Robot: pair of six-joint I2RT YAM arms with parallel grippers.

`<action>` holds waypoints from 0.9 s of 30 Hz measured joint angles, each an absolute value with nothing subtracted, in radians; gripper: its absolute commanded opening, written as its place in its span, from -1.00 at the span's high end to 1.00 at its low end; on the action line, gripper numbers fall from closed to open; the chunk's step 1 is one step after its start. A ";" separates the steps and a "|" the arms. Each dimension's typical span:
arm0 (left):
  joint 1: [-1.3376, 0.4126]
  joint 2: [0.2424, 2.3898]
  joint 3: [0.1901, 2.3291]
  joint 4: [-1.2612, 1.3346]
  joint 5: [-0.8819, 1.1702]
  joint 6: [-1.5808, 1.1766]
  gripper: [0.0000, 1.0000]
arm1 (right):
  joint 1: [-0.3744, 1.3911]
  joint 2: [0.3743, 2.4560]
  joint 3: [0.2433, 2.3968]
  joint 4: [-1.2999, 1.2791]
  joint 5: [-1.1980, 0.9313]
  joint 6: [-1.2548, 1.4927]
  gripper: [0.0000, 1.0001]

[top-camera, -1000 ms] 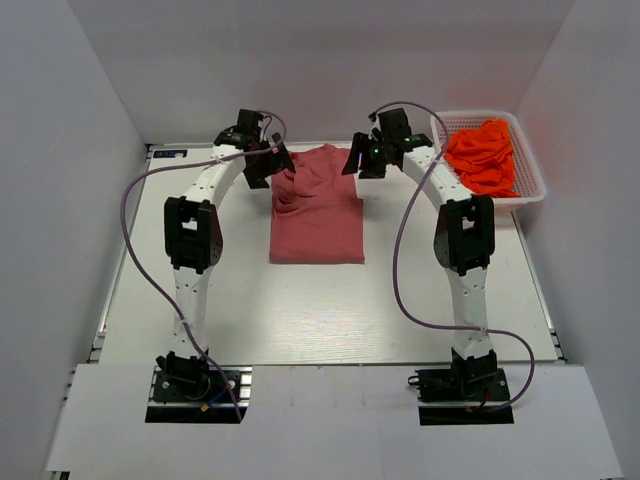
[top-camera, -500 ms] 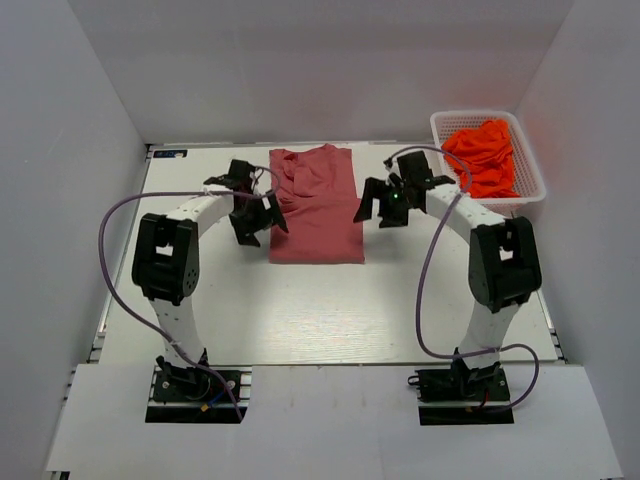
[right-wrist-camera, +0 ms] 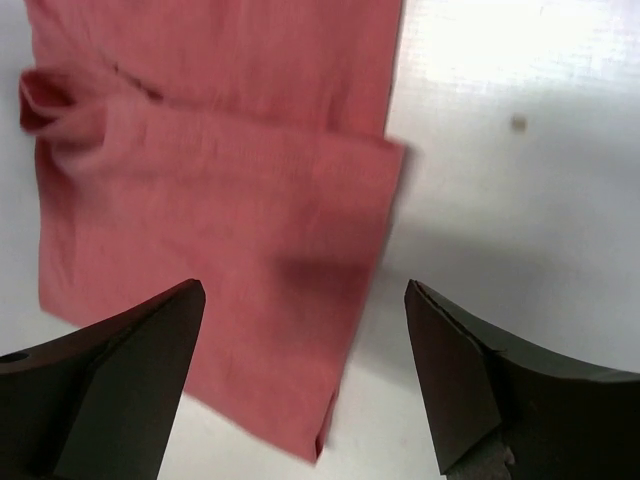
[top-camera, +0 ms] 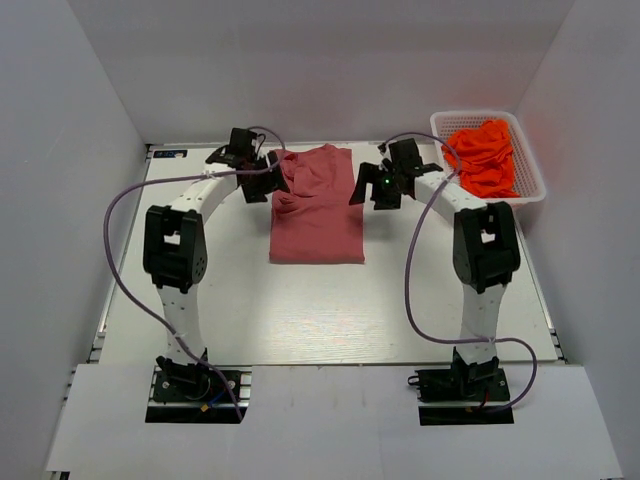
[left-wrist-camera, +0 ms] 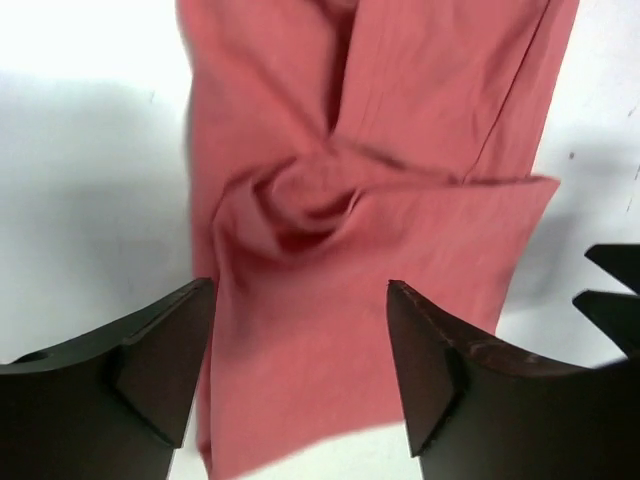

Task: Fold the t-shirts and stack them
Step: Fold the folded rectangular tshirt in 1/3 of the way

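Observation:
A rose-red t-shirt (top-camera: 318, 215) lies folded into a long strip at the table's middle, with a bunched wrinkle on its far left part. My left gripper (top-camera: 264, 184) is open and empty above the shirt's left edge; in the left wrist view (left-wrist-camera: 300, 305) its fingers (left-wrist-camera: 165, 365) straddle the rose cloth (left-wrist-camera: 330, 330) and the wrinkle (left-wrist-camera: 300, 205). My right gripper (top-camera: 368, 188) is open and empty over the shirt's right edge; in the right wrist view (right-wrist-camera: 305, 300) the folded edge (right-wrist-camera: 300, 300) lies between the fingers. Orange t-shirts (top-camera: 482, 155) lie piled in the basket.
A white plastic basket (top-camera: 533, 185) stands at the far right corner of the white table (top-camera: 300, 300). Grey walls enclose the left, back and right sides. Purple cables loop from both arms.
Both grippers went from the shirt's far end towards its middle, then back towards the far end. They are still open but closing. The shirt's far left part is bunched again.

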State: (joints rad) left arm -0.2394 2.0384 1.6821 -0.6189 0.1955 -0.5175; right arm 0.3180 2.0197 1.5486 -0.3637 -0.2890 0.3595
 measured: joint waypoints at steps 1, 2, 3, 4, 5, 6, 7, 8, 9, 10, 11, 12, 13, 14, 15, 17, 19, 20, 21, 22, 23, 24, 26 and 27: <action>-0.239 2.070 1.721 -0.612 0.198 -0.509 -0.46 | 0.318 2.054 1.586 -0.364 -0.286 0.359 -0.70; -0.239 2.104 1.754 -0.606 0.200 -0.503 -0.40 | 0.318 2.079 1.615 -0.363 -0.283 0.358 -0.70; -0.239 2.136 1.781 -0.599 0.203 -0.496 -0.35 | 0.318 2.109 1.644 -0.363 -0.279 0.358 -0.58; -0.240 2.171 1.806 -0.600 0.207 -0.488 -0.28 | 0.318 2.131 1.666 -0.365 -0.275 0.355 -0.54; -0.240 2.201 1.825 -0.604 0.209 -0.484 -0.21 | 0.318 2.156 1.695 -0.370 -0.271 0.356 -0.47; -0.240 2.235 1.842 -0.607 0.212 -0.479 -0.17 | 0.318 2.180 1.717 -0.369 -0.264 0.355 -0.44; -0.240 2.259 1.852 -0.613 0.213 -0.474 -0.11 | 0.318 2.197 1.733 -0.369 -0.260 0.354 -0.44; -0.241 2.284 1.857 -0.620 0.215 -0.469 -0.05 | 0.318 2.214 1.746 -0.369 -0.256 0.355 -0.44; -0.241 2.300 1.857 -0.630 0.216 -0.466 0.01 | 0.318 2.224 1.753 -0.368 -0.252 0.355 -0.39; -0.240 2.304 1.858 -0.628 0.221 -0.463 0.09 | 0.318 2.232 1.755 -0.368 -0.246 0.355 -0.39; -0.240 2.301 1.858 -0.627 0.221 -0.463 0.23 | 0.318 2.236 1.756 -0.369 -0.243 0.355 -0.36; -0.241 2.299 1.858 -0.624 0.223 -0.461 0.31 | 0.318 2.240 1.756 -0.370 -0.240 0.355 -0.28; -0.243 2.299 1.858 -0.621 0.223 -0.457 0.38 | 0.318 2.242 1.757 -0.370 -0.238 0.354 -0.23; -0.245 2.299 1.858 -0.620 0.225 -0.456 0.60 | 0.318 2.245 1.758 -0.370 -0.237 0.353 -0.19; -0.247 2.299 1.858 -0.620 0.226 -0.459 0.69 | 0.318 2.248 1.760 -0.368 -0.237 0.354 -0.09; -0.250 2.299 1.857 -0.620 0.230 -0.458 0.82 | 0.318 2.256 1.765 -0.363 -0.236 0.356 0.02; -0.251 2.299 1.857 -0.619 0.234 -0.458 0.93 | 0.318 2.266 1.767 -0.354 -0.237 0.355 0.23; -0.251 2.299 1.858 -0.619 0.236 -0.457 0.97 | 0.318 2.273 1.768 -0.350 -0.237 0.354 0.27; -0.252 2.299 1.858 -0.620 0.237 -0.458 1.00 | 0.318 2.280 1.770 -0.347 -0.237 0.356 0.30; -0.252 2.299 1.859 -0.621 0.239 -0.457 1.00 | 0.318 2.287 1.771 -0.342 -0.237 0.357 0.36; -0.252 2.299 1.860 -0.622 0.241 -0.457 1.00 | 0.318 2.292 1.771 -0.339 -0.238 0.358 0.44; -0.252 2.299 1.861 -0.624 0.242 -0.458 1.00 | 0.318 2.296 1.772 -0.334 -0.243 0.359 0.55; -0.252 2.299 1.862 -0.625 0.244 -0.458 1.00 | 0.318 2.297 1.772 -0.331 -0.244 0.353 1.00; -0.252 2.299 1.862 -0.627 0.245 -0.457 1.00 | 0.318 2.298 1.772 -0.331 -0.244 0.357 1.00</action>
